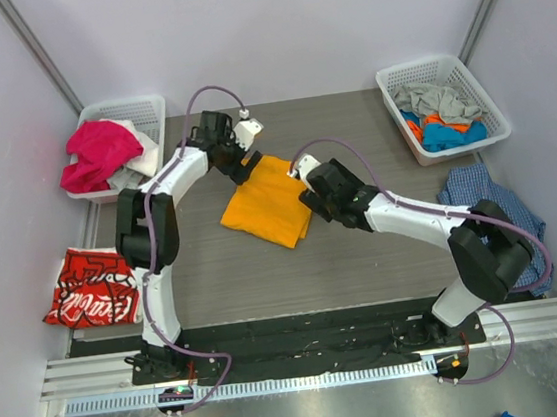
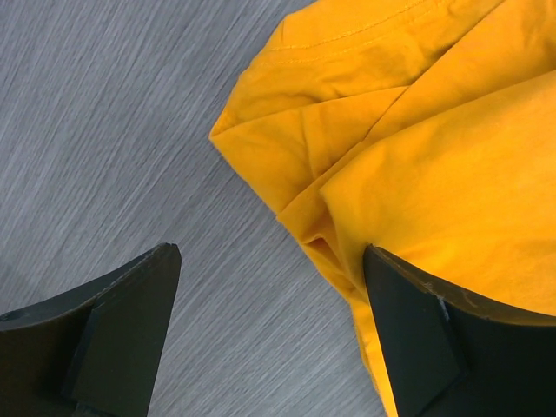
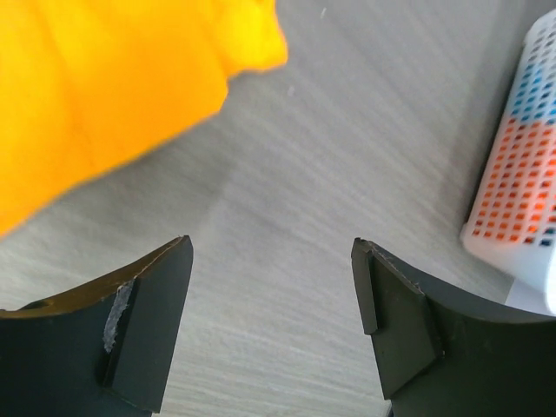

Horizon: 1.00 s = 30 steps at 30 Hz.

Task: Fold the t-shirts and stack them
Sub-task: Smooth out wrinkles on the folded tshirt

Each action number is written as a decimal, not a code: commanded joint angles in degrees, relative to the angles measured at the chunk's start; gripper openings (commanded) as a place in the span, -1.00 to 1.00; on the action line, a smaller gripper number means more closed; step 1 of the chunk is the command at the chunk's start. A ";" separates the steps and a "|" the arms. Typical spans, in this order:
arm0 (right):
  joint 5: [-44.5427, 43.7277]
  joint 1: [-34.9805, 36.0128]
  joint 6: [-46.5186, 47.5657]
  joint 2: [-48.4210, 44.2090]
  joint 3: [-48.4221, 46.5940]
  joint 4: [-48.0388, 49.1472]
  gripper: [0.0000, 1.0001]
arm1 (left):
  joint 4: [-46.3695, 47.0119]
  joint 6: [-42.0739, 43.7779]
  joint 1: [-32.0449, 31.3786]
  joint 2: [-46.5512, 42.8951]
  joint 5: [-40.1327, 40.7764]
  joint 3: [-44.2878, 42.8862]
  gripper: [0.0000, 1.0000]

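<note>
The orange-yellow t-shirt (image 1: 266,202) lies folded in the middle of the table. My left gripper (image 1: 245,166) is open at its far left corner. In the left wrist view the gripper (image 2: 271,261) straddles the shirt's edge (image 2: 408,148), one finger (image 2: 434,330) over the cloth, the other over bare table. My right gripper (image 1: 309,191) is open and empty at the shirt's right edge. In the right wrist view it (image 3: 271,252) is over bare table, with the shirt (image 3: 104,87) at upper left. The red t-shirt with white lettering (image 1: 91,286) lies at the left, across the table's edge.
A white basket (image 1: 147,107) at the back left holds pink and white cloth. A white basket (image 1: 439,67) at the back right holds grey, blue and orange clothes; it also shows in the right wrist view (image 3: 521,182). A blue checked garment (image 1: 487,203) lies at the right.
</note>
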<state>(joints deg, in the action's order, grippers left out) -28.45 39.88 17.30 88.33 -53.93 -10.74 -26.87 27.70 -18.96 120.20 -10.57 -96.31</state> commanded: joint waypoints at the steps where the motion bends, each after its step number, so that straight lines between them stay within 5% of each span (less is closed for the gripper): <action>1: 1.11 -0.24 -0.16 2.45 -6.79 3.18 0.63 | -3.78 -1.69 3.40 -1.46 -5.50 -5.01 0.87; 20: 5.68 -0.24 2.74 21.79 -24.28 5.91 0.62 | -22.42 -1.51 11.13 7.31 -29.41 -15.12 0.99; 30: 6.21 -0.24 3.97 23.46 -24.29 6.43 0.61 | -30.60 -1.25 11.84 14.09 -29.51 -21.89 0.99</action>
<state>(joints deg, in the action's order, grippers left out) -22.72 39.68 20.69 111.92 -76.66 -7.05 -52.58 25.96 -7.51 133.43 -38.26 -115.15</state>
